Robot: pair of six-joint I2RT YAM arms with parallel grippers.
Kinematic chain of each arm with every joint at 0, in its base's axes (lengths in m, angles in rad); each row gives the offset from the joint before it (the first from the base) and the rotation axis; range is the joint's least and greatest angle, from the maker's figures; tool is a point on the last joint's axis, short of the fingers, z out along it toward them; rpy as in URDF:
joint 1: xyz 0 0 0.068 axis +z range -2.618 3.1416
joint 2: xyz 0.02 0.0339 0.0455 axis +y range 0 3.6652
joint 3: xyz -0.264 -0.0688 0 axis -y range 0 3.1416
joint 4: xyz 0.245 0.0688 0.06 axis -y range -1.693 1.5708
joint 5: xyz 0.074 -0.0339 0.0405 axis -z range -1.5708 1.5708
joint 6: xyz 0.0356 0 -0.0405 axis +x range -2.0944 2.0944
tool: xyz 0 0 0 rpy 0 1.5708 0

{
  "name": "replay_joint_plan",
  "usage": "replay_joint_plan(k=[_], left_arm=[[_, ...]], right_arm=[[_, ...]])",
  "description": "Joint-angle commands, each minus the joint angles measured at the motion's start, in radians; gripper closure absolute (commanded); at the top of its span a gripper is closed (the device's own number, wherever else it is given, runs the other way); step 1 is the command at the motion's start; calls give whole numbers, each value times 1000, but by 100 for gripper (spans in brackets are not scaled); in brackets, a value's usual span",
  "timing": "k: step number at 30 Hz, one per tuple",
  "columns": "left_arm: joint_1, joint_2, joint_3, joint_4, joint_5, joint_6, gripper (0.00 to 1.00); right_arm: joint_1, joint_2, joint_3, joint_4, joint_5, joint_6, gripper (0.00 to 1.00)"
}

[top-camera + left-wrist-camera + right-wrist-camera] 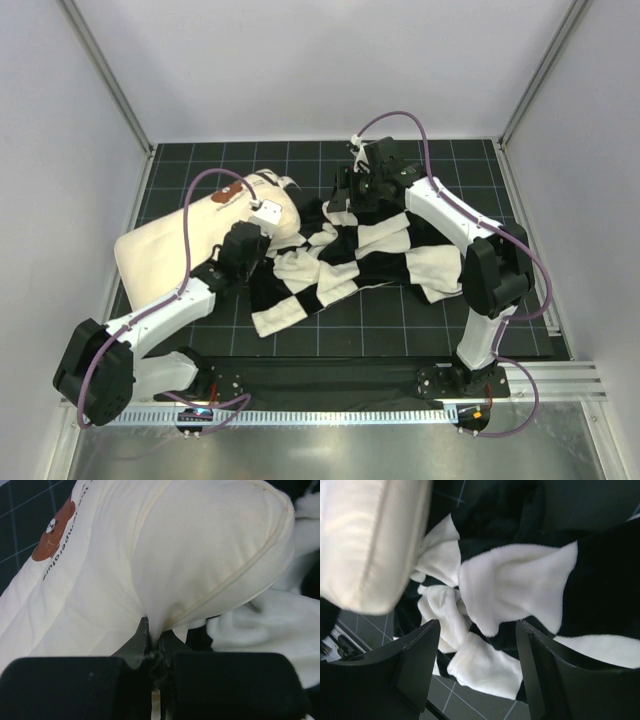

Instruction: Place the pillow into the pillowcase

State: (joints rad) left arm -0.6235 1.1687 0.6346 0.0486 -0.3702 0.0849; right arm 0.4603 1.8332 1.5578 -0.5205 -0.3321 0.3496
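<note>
Right, insertion not started. The pillow (170,250) lies on the left, cream and quilted with a brown bear mark (225,195), its right end touching the pillowcase (360,260), a crumpled black-and-white checked heap centre-right. Left gripper (154,630) pinches a fold at the pillow's right end. Right gripper (477,625) hangs over the case, jaws spread, holding nothing. Next, I'd judge: grip the case's opening edge, which I can't locate.
</note>
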Motion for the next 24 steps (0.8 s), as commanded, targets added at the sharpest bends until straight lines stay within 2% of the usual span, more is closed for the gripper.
replay_joint_plan(k=[1, 6, 13, 20, 24], left_arm=[[56, -5, 75, 56, -18, -60, 100], [70, 49, 122, 34, -102, -123, 100], [148, -41, 129, 8, -125, -171, 100], [186, -66, 102, 31, -136, -254, 100], [186, -106, 91, 30, -89, -261, 100]], right_arm=[[24, -92, -76, 74, 2, 15, 31], [64, -55, -56, 79, 47, -7, 27], [110, 64, 155, -4, 361, -101, 23], [110, 234, 367, -44, 370, -173, 21], [110, 349, 412, -36, 374, -181, 21]])
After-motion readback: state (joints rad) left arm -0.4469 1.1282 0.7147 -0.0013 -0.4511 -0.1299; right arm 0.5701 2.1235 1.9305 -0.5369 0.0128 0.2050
